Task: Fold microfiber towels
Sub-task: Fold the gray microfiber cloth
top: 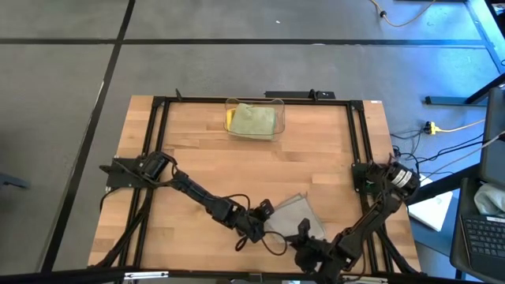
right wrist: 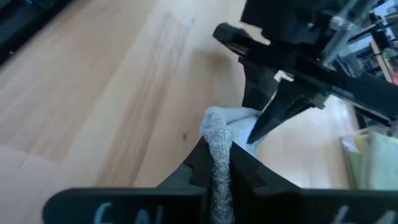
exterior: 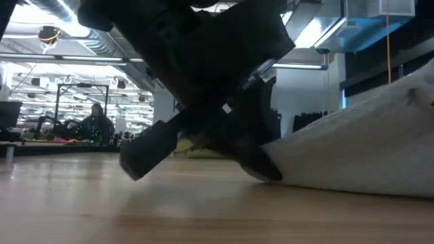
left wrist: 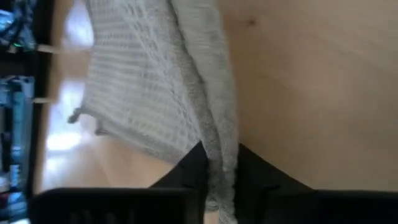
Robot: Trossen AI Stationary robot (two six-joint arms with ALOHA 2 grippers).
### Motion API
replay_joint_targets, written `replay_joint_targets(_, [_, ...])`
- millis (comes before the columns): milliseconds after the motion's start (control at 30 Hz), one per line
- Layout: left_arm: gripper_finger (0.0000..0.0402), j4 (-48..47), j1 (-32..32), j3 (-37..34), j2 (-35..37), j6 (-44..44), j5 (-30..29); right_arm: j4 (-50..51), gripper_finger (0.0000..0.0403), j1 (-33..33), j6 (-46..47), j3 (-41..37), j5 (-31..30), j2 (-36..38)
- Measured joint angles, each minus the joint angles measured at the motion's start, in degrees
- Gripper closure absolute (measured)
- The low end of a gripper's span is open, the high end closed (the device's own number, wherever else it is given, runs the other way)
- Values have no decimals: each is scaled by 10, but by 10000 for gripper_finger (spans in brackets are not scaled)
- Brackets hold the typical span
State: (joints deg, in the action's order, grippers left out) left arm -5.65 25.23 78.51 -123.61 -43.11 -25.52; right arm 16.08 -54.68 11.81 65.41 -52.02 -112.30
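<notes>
Both grippers are on the grey towel at the table's near edge: the left gripper is closing on one hem, the right gripper is clamped on a bunched corner. Folded towels sit in the clear bin at the far side. The grey cloth looks light, limp and prone to sagging, so edges and corners seem the surest holds

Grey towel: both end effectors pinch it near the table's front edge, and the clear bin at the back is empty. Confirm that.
Not empty. The high view shows the clear bin holding folded towels. Right end effector does pinch the grey towel near the front edge; left end effector is still closing on it.
</notes>
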Motion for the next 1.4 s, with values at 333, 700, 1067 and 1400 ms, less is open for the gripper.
replay_joint_targets(333, [398, 19, -31, 86, 1, -11, 21, 92, 378, -38, 91, 0, -5, 55])
replay_joint_targets(700, [400, -49, -48, 132, 1, -17, -75, 248, 382, -41, 100, -2, -36, 56])
replay_joint_targets(1067, [401, -130, -75, 133, 14, 0, -274, 445, 379, 40, 87, -3, -161, 56])
replay_joint_targets(1400, [401, -272, -89, 134, 29, 126, -359, 555, 380, 137, 128, -3, -285, 58])
